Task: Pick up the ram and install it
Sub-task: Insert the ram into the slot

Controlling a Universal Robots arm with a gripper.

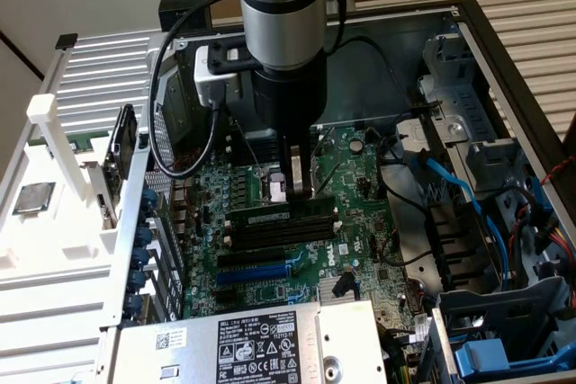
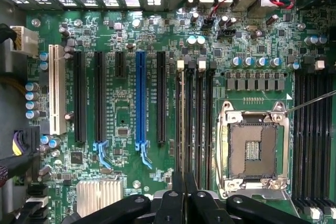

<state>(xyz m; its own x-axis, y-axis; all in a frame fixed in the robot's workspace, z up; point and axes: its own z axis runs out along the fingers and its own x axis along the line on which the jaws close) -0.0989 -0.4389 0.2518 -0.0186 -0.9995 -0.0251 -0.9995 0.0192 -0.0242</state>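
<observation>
Ram, a long thin green circuit-board stick (image 1: 270, 217), stands edgewise over black memory slots (image 1: 279, 236), twelve o'clock of the blue slot (image 1: 265, 269). My black gripper (image 1: 300, 188) clamps its top edge, seemingly for seating.

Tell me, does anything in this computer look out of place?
The processor socket sits empty, while a square silver chip lies outside the case on the white rack, at the exterior view's left.

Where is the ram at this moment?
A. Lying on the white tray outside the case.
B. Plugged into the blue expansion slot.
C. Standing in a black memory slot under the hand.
C: the ram stands on edge among the black memory slots, directly below the hand.
</observation>
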